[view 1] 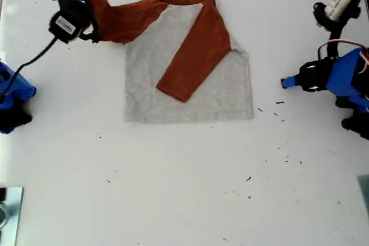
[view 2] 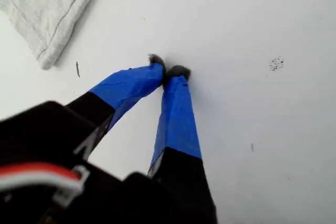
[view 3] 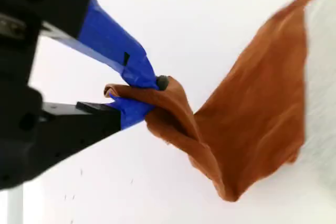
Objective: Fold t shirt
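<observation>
- The t shirt (view 1: 187, 70) lies flat on the white table (view 1: 184, 188), in the upper middle of the exterior view, hem toward the lower edge of that view.
- Body: heather-grey, roughly rectangular, lightly wrinkled. Collar: rust-orange, at the edge away from the hem.
- One rust-orange sleeve (view 1: 196, 56) is folded diagonally across the grey body, cuff ending near the middle of the body.
- The other sleeve (view 1: 130, 18) extends toward the exterior view's upper left, lifted off the table at its far end.
- My second gripper (view 3: 139, 95) has its blue-taped jaws clamped on the end of that lifted sleeve; the cloth drapes in a fold below the jaws in the second wrist view.
- My first gripper (view 2: 169, 71) sits at the exterior view's right, apart from the shirt, jaws together with the tips meeting and nothing between them, just above the bare table.
- The first wrist view shows only one grey corner of the shirt hem (view 2: 50, 9).
- No print is visible on the upward face of the shirt.
- Both arms are cut off by the exterior view's edges.
- Small dark specks (view 1: 279, 110) lie scattered on the table; what they are cannot be told.
</observation>
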Controlling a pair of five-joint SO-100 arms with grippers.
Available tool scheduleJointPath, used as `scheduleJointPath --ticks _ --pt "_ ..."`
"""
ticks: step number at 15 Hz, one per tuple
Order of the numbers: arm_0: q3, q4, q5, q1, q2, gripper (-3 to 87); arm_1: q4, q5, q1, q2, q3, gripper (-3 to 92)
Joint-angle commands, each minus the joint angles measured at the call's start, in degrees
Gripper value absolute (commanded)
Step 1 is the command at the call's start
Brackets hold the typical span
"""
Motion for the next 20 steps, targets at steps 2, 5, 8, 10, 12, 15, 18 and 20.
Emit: scheduleJointPath --ticks 2,5,8,10,12,15,18,20 --pt "-39.20 0.44 2.81 23.29 -21.45 -0.3 0.44 0.53 -0.44 0.79 1.41 3.5" --pt "-50.98 -6.94 11.87 34.89 -30.85 30.4 0.53 0.70 -0.53 0.79 1.49 3.5" --pt "-42.10 2.11 12.22 31.55 -19.42 16.9 0.53 0.79 -0.70 0.79 1.49 3.5" --pt "-22.24 0.70 11.16 29.44 -4.92 16.3 0.53 0.70 -0.53 0.88 1.49 3.5" --pt "8.09 -6.94 5.10 26.98 12.22 12.5 0.53 0.79 -0.62 0.88 1.49 3.5" --pt "51.24 -17.23 -7.82 25.49 33.05 -0.2 0.44 0.79 -0.79 0.88 1.49 3.6" --pt "71.19 -22.59 -15.38 28.92 49.66 -0.3 0.62 1.58 -0.88 0.88 1.49 3.6" --pt "61.08 -15.91 -15.47 29.53 47.55 -0.3 2.99 4.13 -2.02 -4.31 -6.50 3.5"
